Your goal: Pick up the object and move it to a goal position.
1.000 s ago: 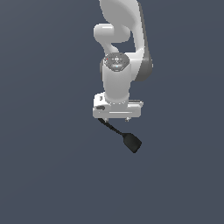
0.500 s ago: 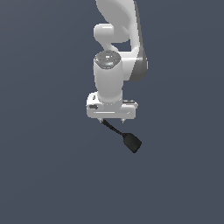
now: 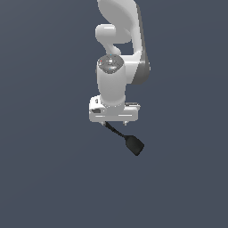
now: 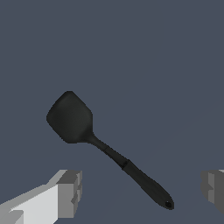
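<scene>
Evidently the approach step is in hand: the gripper (image 4: 141, 188) hangs above the spatula (image 4: 70, 117) with its fingers (image 4: 69, 188) spread wide, either side of the handle and not touching it. In the exterior view the spatula (image 3: 133, 144) lies on the grey floor, head toward that view's right. Next, I judge, comes lowering and closing on the handle.

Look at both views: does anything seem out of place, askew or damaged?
Nothing stands out. The black spatula looks whole and lies at a slant below the gripper. In the wrist view its handle sits in the gap between the open fingers, apparently touching neither.
</scene>
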`<state>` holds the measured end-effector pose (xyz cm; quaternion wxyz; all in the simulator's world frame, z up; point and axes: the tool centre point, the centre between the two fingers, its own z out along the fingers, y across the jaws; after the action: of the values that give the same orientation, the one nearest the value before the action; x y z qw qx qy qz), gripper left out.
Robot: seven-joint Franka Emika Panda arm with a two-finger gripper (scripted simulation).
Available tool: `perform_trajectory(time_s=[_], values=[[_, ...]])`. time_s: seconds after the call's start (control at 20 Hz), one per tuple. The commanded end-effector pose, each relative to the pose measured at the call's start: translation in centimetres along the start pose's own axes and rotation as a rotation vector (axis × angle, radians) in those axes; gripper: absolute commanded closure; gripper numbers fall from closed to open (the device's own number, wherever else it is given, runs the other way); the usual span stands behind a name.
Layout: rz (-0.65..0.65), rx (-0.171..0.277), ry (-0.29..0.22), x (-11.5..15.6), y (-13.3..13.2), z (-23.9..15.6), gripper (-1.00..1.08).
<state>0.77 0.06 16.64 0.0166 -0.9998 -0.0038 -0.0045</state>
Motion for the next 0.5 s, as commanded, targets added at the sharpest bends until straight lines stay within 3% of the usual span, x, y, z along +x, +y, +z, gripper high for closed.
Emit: perform_trajectory(time_s=[0.0, 0.45], values=[[-0.039, -0.003, -0.001, -0.1, 0.0, 0.5, -0.92], [-0.263, -0.019, -0.008, -0.6, -0.3, 3.0, -0.92]])
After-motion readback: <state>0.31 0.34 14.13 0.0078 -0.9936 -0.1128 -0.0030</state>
